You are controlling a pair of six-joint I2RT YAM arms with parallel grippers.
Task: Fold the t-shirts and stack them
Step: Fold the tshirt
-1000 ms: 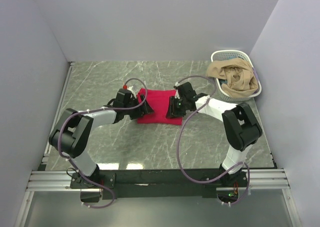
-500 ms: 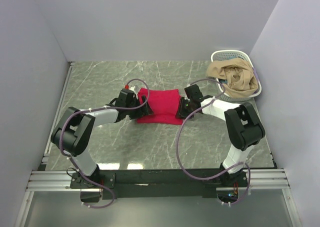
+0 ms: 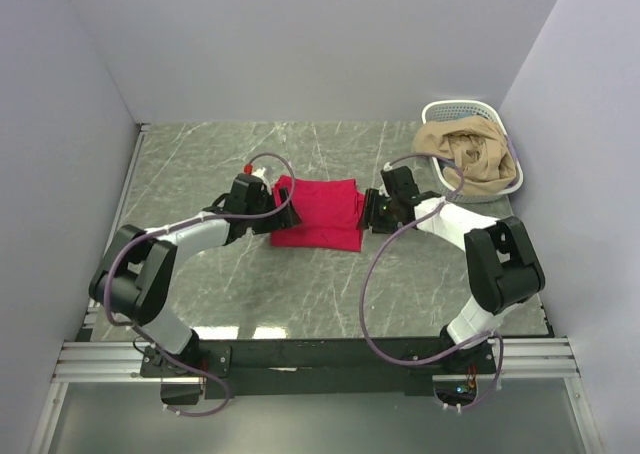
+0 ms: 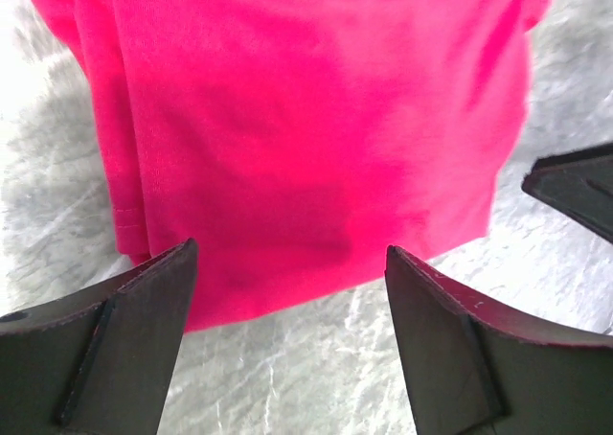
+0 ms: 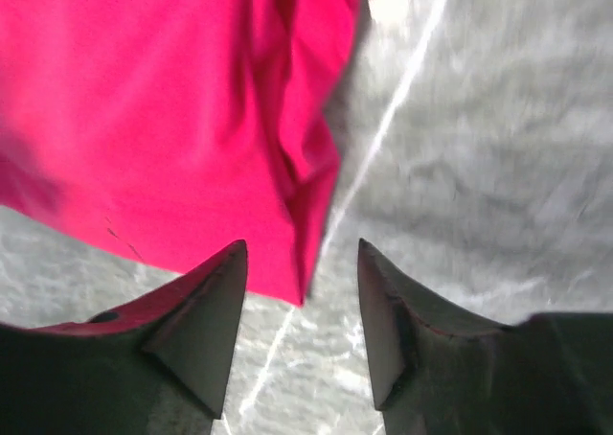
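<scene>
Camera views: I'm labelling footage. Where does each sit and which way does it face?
Top external: above and behind the bases, looking down at the table; both arms show.
Left wrist: on the left arm, facing the red t-shirt past the open left gripper.
Right wrist: on the right arm, facing the t-shirt's edge past the open right gripper.
Shared: the t-shirt.

t-shirt (image 3: 318,214) flat at mid bench (image 3: 200,154), left claw (image 3: 287,214) just beside its left edge, right claw (image 3: 367,212) just beside its right edge, basket (image 3: 455,106) in the far right corner, heap of cloth (image 3: 462,154) inside, draped over the left rim
</scene>
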